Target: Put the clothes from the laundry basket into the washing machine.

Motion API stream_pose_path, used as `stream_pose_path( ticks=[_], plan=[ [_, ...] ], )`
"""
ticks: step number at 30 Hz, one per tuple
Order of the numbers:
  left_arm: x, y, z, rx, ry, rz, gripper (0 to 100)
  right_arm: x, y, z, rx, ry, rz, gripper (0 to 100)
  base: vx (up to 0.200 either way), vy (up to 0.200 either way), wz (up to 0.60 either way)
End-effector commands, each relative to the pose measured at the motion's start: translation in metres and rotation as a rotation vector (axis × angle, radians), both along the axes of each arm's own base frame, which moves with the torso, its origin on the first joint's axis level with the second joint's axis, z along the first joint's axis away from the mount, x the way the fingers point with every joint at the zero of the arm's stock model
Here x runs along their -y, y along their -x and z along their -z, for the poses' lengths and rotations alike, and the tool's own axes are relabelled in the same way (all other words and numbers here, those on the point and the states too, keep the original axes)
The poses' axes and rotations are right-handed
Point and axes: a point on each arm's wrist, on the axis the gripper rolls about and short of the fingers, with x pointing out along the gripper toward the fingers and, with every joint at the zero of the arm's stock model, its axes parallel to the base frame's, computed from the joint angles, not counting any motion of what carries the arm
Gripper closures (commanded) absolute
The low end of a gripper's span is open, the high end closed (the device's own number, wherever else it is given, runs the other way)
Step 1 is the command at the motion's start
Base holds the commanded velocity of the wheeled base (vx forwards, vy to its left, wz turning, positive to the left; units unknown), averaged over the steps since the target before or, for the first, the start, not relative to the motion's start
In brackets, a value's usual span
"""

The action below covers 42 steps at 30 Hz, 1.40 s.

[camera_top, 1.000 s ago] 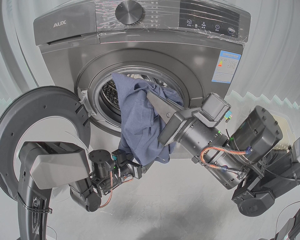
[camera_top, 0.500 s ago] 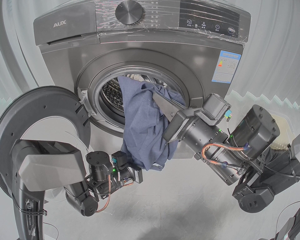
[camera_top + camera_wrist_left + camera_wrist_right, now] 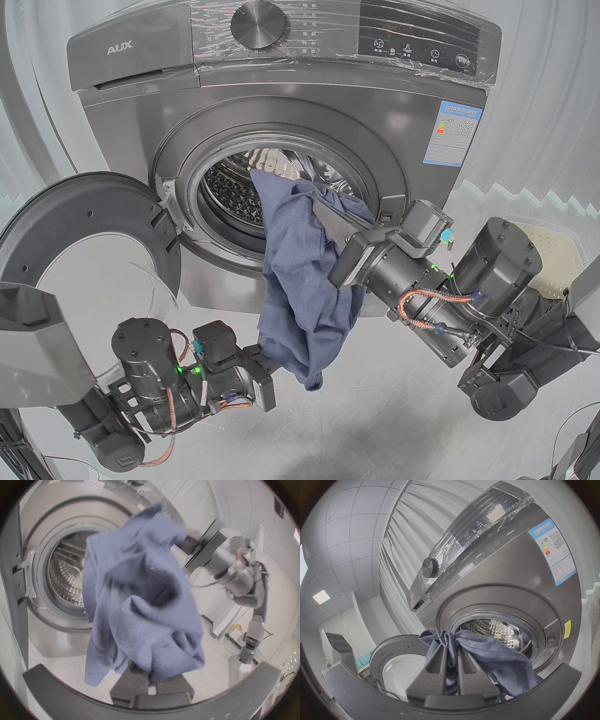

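Observation:
A dark blue garment hangs in front of the grey washing machine, across the right side of its open drum. My right gripper is shut on the garment's upper edge, just outside the drum rim. In the right wrist view the cloth bunches between the closed fingers. My left gripper is low near the floor, shut on the garment's bottom hem. In the left wrist view the garment drapes over the fingers and hides their tips.
The round door is swung open to the left, close to my left arm. A pale laundry basket stands at the right, partly hidden behind my right arm. Light floor lies below the machine.
The garment has shifted right and down, its top edge coming off the drum's upper left. My right gripper drew back slightly. My left gripper rose and came nearer, closing on the hem.

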Motion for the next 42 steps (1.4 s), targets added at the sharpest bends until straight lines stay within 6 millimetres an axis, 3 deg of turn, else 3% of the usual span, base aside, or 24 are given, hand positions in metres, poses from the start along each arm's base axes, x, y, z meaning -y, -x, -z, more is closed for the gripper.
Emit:
stream_pose_path(
  ticks=[1, 9, 10, 16, 19, 26, 34, 42],
  plan=[
    [-0.011, 0.024, -0.033, 0.094, 0.057, 0.040, 100, 0.000, -0.010, 0.022, -0.047, 0.050, 0.020, 100, 0.000, 0.000, 0.00],
    [-0.012, 0.025, -0.037, 0.111, 0.067, 0.054, 100, 0.000, -0.008, 0.034, -0.073, 0.078, 0.017, 100, 0.000, 0.000, 0.00],
    [-0.012, 0.024, -0.037, 0.114, 0.069, 0.052, 100, 0.001, -0.007, 0.035, -0.076, 0.081, 0.017, 0, 0.000, 0.000, 0.00],
    [-0.010, 0.016, -0.047, 0.148, 0.105, 0.029, 100, 0.003, 0.001, 0.046, -0.107, 0.131, 0.007, 0, 0.000, 0.000, 0.00],
    [-0.013, 0.002, -0.059, 0.195, 0.136, -0.014, 100, 0.004, 0.010, 0.055, -0.127, 0.178, -0.008, 0, 0.000, 0.000, 0.00],
    [-0.016, -0.017, -0.065, 0.225, 0.158, -0.097, 100, 0.005, 0.016, 0.065, -0.152, 0.213, -0.021, 0, 0.000, 0.000, 0.00],
    [-0.012, -0.030, -0.068, 0.242, 0.178, -0.169, 100, 0.009, 0.018, 0.072, -0.175, 0.238, -0.018, 0, 0.000, 0.000, 0.00],
    [-0.009, -0.036, -0.085, 0.296, 0.226, -0.198, 100, 0.015, 0.026, 0.087, -0.216, 0.292, -0.029, 0, 0.000, 0.000, 0.00]
  ],
)
